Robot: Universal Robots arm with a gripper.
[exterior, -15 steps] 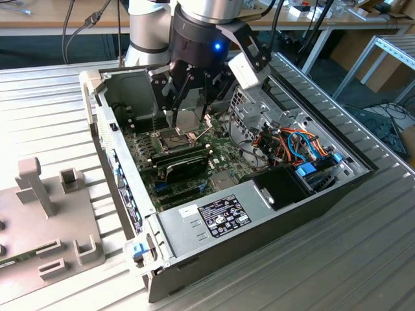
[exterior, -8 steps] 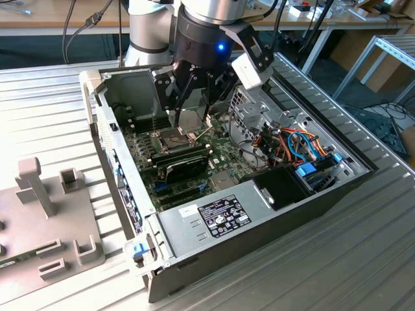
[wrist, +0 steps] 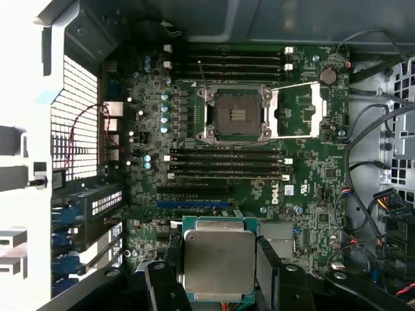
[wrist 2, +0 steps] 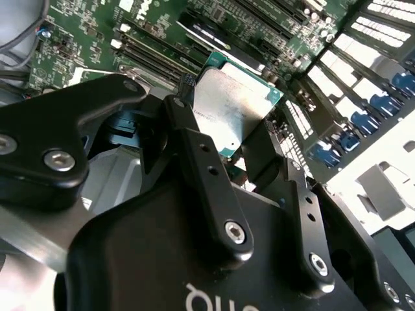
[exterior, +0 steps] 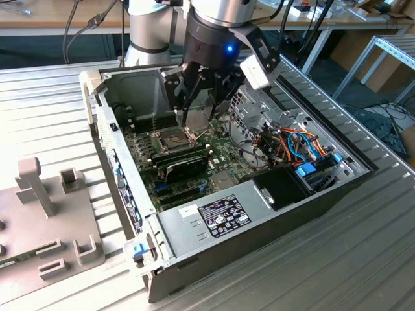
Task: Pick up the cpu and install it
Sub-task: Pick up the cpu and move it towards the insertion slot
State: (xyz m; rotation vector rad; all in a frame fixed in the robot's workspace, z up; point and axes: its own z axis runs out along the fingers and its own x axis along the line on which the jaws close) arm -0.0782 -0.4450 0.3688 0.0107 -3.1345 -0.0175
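The cpu (wrist: pixel 219 259), a small square chip with a dull silver top and green edge, hangs above the motherboard (wrist: pixel 311 181) with my gripper (wrist: pixel 219 275) shut on its two sides. In the second wrist view the black fingers (wrist 2: pixel 202 170) clamp the cpu (wrist 2: pixel 230 107) from both sides. In the exterior view my gripper (exterior: pixel 200 111) is inside the open computer case, just above the socket (exterior: pixel 174 137). The socket (wrist: pixel 235 115) lies bare and its metal frame (wrist: pixel 297 110) is swung open beside it.
A long black card (exterior: pixel 185 170) sits in a slot near the socket. A grey power supply (exterior: pixel 220 214) fills the case's near corner, with bundled cables (exterior: pixel 298 146) toward the exterior view's right. A grey fixture (exterior: pixel 45 220) stands outside the case on the exterior view's left.
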